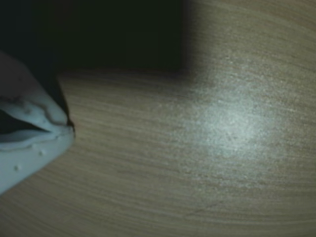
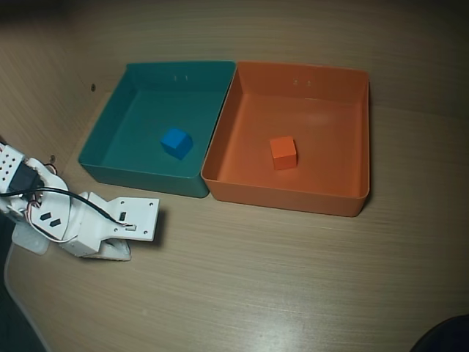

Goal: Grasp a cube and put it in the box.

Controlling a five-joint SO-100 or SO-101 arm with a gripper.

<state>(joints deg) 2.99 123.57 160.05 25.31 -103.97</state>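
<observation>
My jaws [image 1: 37,136] fill the left edge of the wrist view, white plastic pressed together with nothing between them, hanging just over bare wood-grain counter [image 1: 207,163]. From overhead the jaws [image 2: 117,249] are tucked low beside the arm, well apart from everything else. The cube [image 2: 283,152] already sits inside the box [image 2: 293,198], far off ahead of the jaws and over to the right, resting flat on the floor near the middle. So I'd say the placing step looks done and I'm basically parked; nothing seems left but to stay clear. The cube's a small matte orange block, nearly the same shade as the box, edges clean, one corner turned slightly.
</observation>
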